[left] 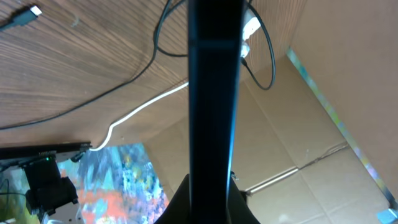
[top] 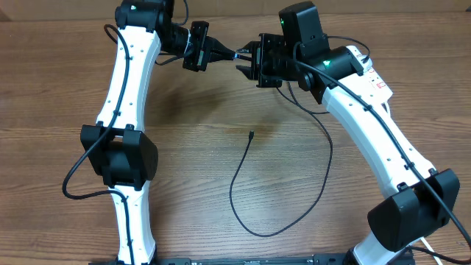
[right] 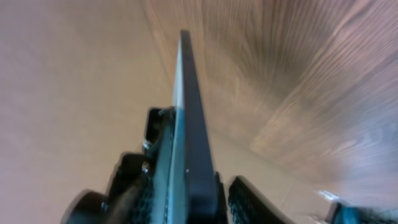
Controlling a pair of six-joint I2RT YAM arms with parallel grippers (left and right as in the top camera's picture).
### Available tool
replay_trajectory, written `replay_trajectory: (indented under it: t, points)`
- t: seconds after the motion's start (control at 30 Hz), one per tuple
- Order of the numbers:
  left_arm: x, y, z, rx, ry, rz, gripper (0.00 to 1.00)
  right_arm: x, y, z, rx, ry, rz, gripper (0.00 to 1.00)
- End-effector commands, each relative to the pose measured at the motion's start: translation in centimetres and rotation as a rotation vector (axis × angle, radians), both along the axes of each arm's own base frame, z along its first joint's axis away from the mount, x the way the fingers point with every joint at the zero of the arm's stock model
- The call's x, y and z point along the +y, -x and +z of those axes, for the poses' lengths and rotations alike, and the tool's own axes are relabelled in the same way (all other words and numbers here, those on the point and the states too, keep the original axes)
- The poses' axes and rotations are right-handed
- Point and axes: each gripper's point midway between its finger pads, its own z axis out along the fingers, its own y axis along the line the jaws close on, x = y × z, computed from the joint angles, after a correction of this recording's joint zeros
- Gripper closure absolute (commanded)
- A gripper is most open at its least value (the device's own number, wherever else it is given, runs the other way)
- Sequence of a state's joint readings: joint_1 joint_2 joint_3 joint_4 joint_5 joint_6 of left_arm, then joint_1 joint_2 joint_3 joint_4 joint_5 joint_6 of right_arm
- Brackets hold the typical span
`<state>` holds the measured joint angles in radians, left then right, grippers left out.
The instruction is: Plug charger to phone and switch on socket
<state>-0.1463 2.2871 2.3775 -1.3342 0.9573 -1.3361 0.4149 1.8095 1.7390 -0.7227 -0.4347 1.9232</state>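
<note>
Phone (top: 237, 54) edge-on between two robot grippers at the far side of the table (top: 184, 147), with the charging job not yet begun. The left gripper (top: 224, 53) is clamped on the phone, which in the left wrist view (left: 214, 93) rises as a dark slab straight out from between its jaws. The right gripper (top: 246, 65) faces it nose to nose with the same slab (right: 189, 124) between its jaws. One finger lies against it and a thin gap shows at the other, so that grip is not closed.

The charger (top: 234, 184) lies loose in a wide loop on the wood, its connector tip (top: 252, 133) free and well apart from both sets of jaws, on the near side of them. The phone is not plugged in. The socket cannot be made out for certain: a white block (left: 249, 28) peeks past the phone beyond the left jaws, and a white cord (left: 143, 106) trails across the table. Plugging in and switching on both appear to remain.

Both arms reach forward and inward, wrists turned level, so the grippers meet tip to tip above the tabletop.
</note>
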Motion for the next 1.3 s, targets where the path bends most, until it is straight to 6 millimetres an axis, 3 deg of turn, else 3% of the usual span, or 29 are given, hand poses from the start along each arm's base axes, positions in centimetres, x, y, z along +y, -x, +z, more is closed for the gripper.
replay_trajectory:
  t: [0.0, 0.13, 0.27, 0.4, 0.53, 0.63, 0.7, 0.77, 0.87, 1.03, 1.27]
  points:
    - [0.5, -0.5, -0.1, -0.014, -0.028, 0.022, 0.96, 0.5, 0.0, 2.1, -0.111, 0.016, 0.077, 0.34]
    - [2.3, -1.4, -1.2, -0.055, -0.119, 0.049, 0.96, 0.4, 0.0, 2.0, -0.217, 0.086, 0.167, 0.00]
    - [5.1, -2.5, -2.1, -0.157, -0.210, 0.034, 0.96, -0.6, 0.2, 1.2, -0.320, 0.202, 0.288, 0.00]
    - [7.8, -3.3, -2.5, -0.327, -0.276, -0.056, 0.96, -3.0, 0.8, -0.8, -0.352, 0.353, 0.395, 0.00]
    - [9.6, -3.6, -2.3, -0.600, -0.319, -0.260, 0.96, -5.7, 1.3, -2.9, -0.444, 0.584, 0.583, 0.00]
    - [9.1, -1.7, -2.0, -0.837, -0.270, -0.520, 0.96, -7.4, 2.9, -5.6, -0.433, 0.769, 0.752, 0.00]
    - [9.0, -0.7, -2.2, -0.885, -0.264, -0.604, 0.96, -7.4, 3.8, -7.3, -0.404, 0.815, 0.797, 0.01]
    - [8.8, -0.2, -2.3, -0.913, -0.260, -0.652, 0.96, -6.9, 4.8, -9.1, -0.368, 0.836, 0.836, 0.10]
    - [9.2, -0.5, -2.8, -0.916, -0.301, -0.666, 0.96, -6.2, 6.0, -11.6, -0.335, 0.856, 0.874, 0.10]
    - [9.7, -0.4, -3.2, -0.895, -0.334, -0.680, 0.96, -5.7, 7.1, -15.8, -0.289, 0.876, 0.893, 0.26]
    - [9.0, 0.6, -3.4, -0.938, -0.316, -0.770, 0.96, -4.8, 8.6, -20.3, -0.229, 0.823, 1.044, 0.31]
